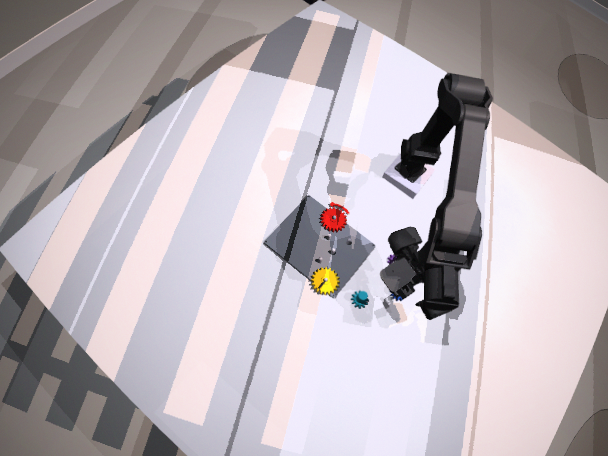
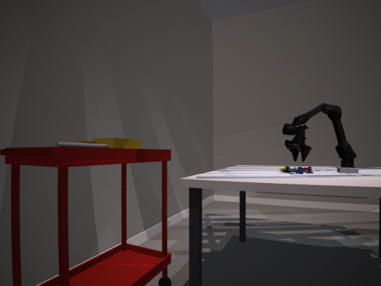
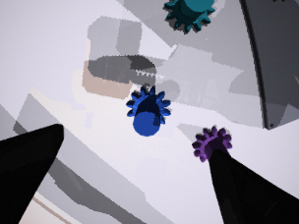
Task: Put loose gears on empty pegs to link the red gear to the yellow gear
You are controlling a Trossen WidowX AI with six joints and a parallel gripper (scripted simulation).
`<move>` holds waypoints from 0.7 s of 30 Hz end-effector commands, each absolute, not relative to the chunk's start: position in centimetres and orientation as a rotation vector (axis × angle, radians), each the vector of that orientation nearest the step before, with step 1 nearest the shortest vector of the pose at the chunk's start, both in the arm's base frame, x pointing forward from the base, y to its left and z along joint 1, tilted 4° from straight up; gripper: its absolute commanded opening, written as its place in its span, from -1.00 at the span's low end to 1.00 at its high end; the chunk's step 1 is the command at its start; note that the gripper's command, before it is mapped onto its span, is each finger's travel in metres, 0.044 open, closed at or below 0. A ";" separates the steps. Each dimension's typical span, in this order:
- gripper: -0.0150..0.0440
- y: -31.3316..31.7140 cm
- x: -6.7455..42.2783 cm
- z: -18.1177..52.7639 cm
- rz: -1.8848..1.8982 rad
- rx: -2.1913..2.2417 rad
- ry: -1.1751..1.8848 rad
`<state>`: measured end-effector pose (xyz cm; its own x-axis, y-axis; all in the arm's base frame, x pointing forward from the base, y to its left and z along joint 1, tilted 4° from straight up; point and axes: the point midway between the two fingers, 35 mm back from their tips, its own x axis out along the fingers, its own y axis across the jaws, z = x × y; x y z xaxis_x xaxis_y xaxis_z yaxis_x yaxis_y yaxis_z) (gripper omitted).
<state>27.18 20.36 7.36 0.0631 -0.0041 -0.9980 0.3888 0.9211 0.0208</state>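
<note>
In the top view, your arm [image 1: 466, 175] [image 2: 338, 125] rises from its pale base plate [image 1: 414, 194] [image 2: 348, 170], folds at the elbow and brings the gripper [image 1: 399, 276] [image 2: 299, 160] [image 3: 140, 145] beside the grey board [image 1: 287, 245] [image 3: 280, 64]. You see the red gear [image 1: 331, 219] [image 2: 304, 169] and yellow gear [image 1: 325, 283] [image 2: 282, 169] on 2 pegs, with 4 bare pegs [image 1: 332, 251] between and beside them. The teal gear [image 1: 360, 299] [image 2: 287, 169] [image 3: 189, 15], blue gear [image 2: 299, 170] [image 3: 147, 113] and purple gear [image 1: 391, 259] [image 2: 310, 170] [image 3: 212, 142] stand off the board.

In the exterior view, your arm arches over the table [image 2: 282, 183], wrist bent so both fingers point down, their tips above the gears.

In the wrist view, your pincer is released, its 2 fingers wide apart with nothing gripped. The blue gear shows between them in the picture; the right-hand fingertip in the frame overlaps the purple gear's edge. The teal gear is at the top, cut off by the frame.
</note>
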 end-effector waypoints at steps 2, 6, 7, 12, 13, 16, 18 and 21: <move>1.00 20.3 26.9 6.9 -0.374 0.305 1.513; 1.00 20.2 27.0 6.5 -0.374 0.305 1.513; 1.00 20.2 27.0 5.9 -0.374 0.305 1.513; 1.00 20.2 27.0 5.4 -0.374 0.305 1.513; 1.00 20.2 27.0 5.4 -0.374 0.305 1.513; 1.00 20.2 27.1 5.0 -0.374 0.305 1.513; 1.00 20.2 27.1 4.7 -0.374 0.305 1.513; 1.00 20.1 27.1 4.2 -0.374 0.305 1.513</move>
